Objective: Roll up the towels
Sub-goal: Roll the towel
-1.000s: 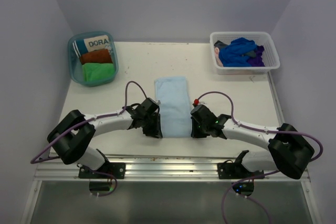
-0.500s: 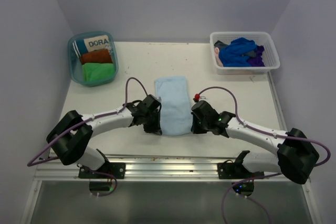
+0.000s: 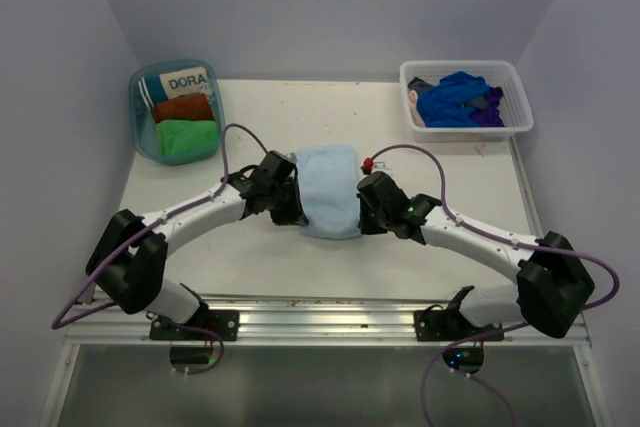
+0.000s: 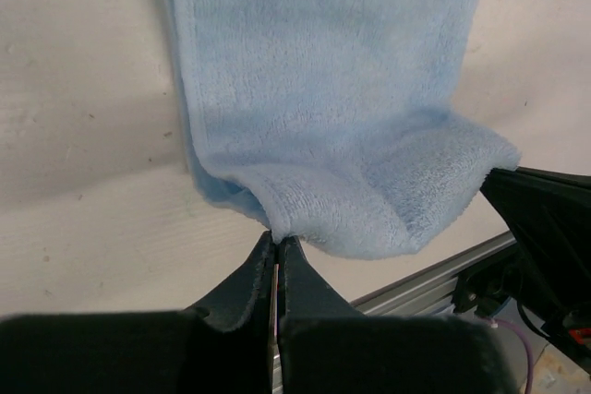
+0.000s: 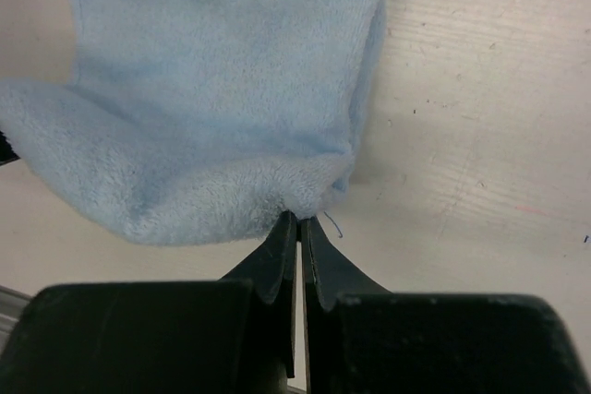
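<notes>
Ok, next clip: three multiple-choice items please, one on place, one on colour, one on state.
1. Where is the green towel? A in the teal tub; B on the floor; C draped over an arm.
2. What colour is the middle towel? A purple; B light blue; C rust-brown.
3. How are the left gripper and right gripper? A both open; B both shut on the middle towel; C only one shut.
A, it lies inside the tub; B, pale blue in every view; B, each wrist view shows fingers pinched on its edge.
</notes>
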Tool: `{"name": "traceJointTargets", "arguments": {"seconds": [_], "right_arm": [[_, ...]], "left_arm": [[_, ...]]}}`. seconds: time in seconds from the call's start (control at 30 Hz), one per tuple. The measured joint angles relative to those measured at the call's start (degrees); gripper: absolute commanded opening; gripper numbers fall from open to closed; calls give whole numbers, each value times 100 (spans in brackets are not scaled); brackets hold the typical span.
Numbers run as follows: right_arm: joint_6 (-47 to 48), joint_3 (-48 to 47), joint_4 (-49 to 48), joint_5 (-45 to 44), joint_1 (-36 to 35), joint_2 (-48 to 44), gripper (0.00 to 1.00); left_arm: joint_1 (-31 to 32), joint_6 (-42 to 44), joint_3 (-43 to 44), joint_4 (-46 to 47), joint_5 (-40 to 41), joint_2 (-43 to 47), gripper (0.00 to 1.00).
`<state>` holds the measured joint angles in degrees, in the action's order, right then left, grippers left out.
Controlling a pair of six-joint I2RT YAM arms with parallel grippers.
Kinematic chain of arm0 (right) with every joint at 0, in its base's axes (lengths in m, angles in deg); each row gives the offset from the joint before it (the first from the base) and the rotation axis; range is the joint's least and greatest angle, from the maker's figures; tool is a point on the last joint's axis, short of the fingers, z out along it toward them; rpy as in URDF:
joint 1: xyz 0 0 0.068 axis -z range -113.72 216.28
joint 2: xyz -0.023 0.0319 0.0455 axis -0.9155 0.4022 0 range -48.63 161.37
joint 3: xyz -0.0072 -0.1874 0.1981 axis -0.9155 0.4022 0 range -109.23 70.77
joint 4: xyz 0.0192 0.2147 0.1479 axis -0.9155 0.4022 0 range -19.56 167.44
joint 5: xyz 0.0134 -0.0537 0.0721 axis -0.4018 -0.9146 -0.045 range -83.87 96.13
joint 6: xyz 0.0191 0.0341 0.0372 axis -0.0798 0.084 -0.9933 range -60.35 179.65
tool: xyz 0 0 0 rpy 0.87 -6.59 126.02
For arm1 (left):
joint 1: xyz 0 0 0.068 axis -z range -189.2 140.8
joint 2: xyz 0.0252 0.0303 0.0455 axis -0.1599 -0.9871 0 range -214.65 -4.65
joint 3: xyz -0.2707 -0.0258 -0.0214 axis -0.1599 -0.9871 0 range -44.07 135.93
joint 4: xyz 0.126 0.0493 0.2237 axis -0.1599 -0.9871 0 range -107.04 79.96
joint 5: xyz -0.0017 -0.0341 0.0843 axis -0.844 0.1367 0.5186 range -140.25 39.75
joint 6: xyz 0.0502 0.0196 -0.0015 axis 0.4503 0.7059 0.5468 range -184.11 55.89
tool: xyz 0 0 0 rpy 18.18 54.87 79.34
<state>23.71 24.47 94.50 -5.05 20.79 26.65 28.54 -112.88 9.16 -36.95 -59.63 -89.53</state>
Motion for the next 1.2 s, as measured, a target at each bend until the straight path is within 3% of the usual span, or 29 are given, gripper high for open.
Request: {"name": "traceJointTargets", "arguments": {"seconds": [0.27,0.67,0.97,1.13,1.2], "right_arm": [[151,-299,-144,-2,356,435,0],[308,-1078,-463,37,734,1615,0],[321,-1318,-535,44,911,1956,4],[326,-1425,-538,68,920,2063,5],[323,-1438,-533,76,918,2120,9]], "left_arm": [[-413,44,267,-44,-33,-208,0],[-737,208,868,-46,92,-1248,0],[-769,334,1113,-175,361,-1506,31],[-767,332,1172,-433,752,-1137,33],[-730,328,1172,-496,883,-898,32]]}}
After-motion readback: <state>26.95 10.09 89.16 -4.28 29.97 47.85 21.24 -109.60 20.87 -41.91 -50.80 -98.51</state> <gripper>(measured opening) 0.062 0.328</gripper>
